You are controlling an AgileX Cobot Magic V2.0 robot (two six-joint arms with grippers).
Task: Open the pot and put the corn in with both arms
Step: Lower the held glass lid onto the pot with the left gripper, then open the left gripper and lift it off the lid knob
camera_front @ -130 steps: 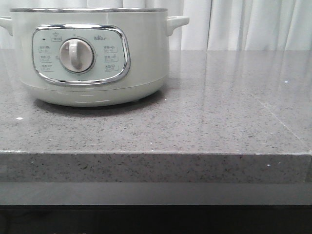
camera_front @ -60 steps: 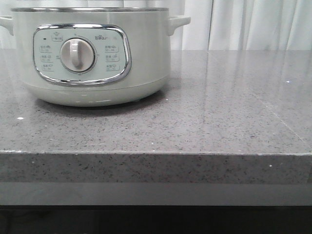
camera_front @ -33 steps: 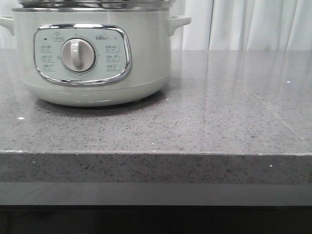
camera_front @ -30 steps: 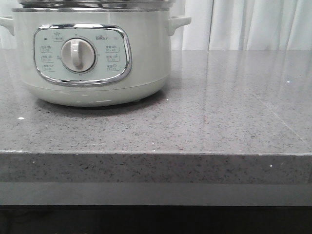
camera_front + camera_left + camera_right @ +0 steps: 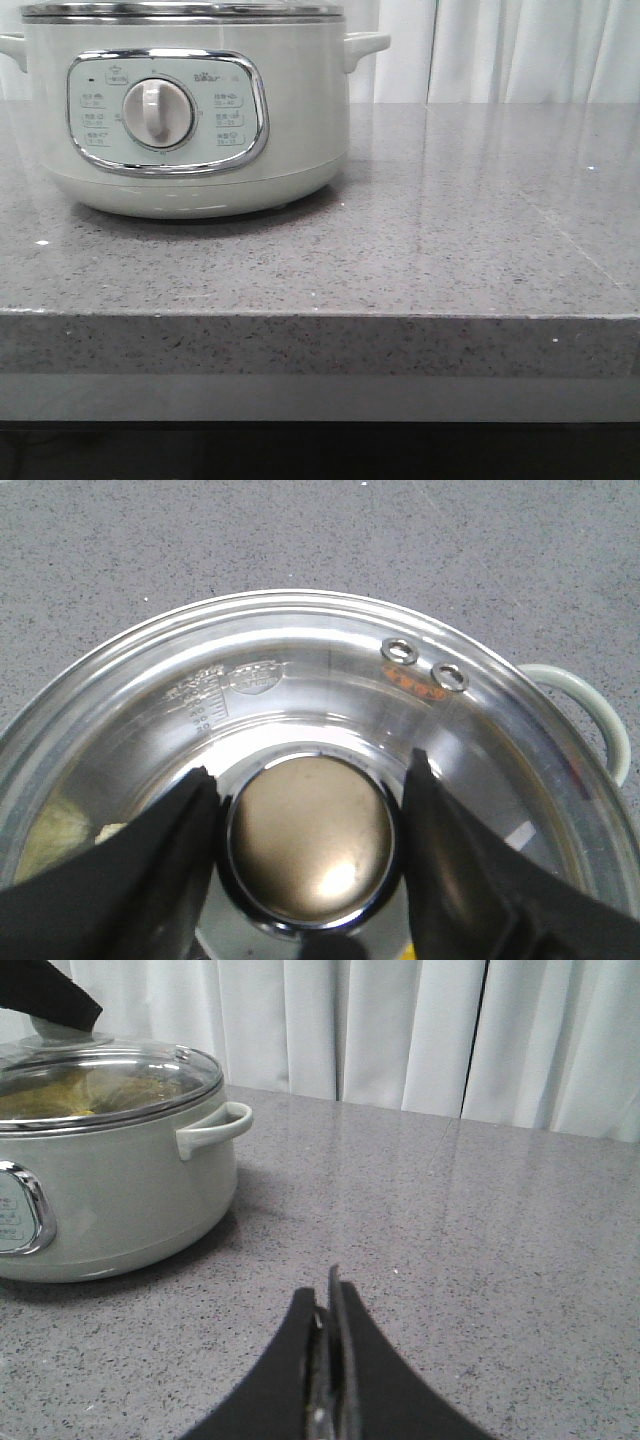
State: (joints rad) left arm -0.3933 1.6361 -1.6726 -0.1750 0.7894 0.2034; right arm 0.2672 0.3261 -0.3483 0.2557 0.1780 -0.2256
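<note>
While the left hand (image 5: 308,855) straddles its knob, the lid (image 5: 182,10) (raised earlier) sits lower.

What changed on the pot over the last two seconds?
The glass lid has come down onto the pot: earlier only the bare steel rim showed, then the lid hung slightly raised, and now it sits flush. The left hand brackets the lid knob. The pot, its dial and the countertop kept their places.

The surface (image 5: 450,230) to the right of the pot (image 5: 190,110) is left bare up to the curtain (image 5: 520,50). The pot's mouth is closed off by the lid (image 5: 480,730), whose knob (image 5: 310,838) is flanked by the left claw (image 5: 310,815).
</note>
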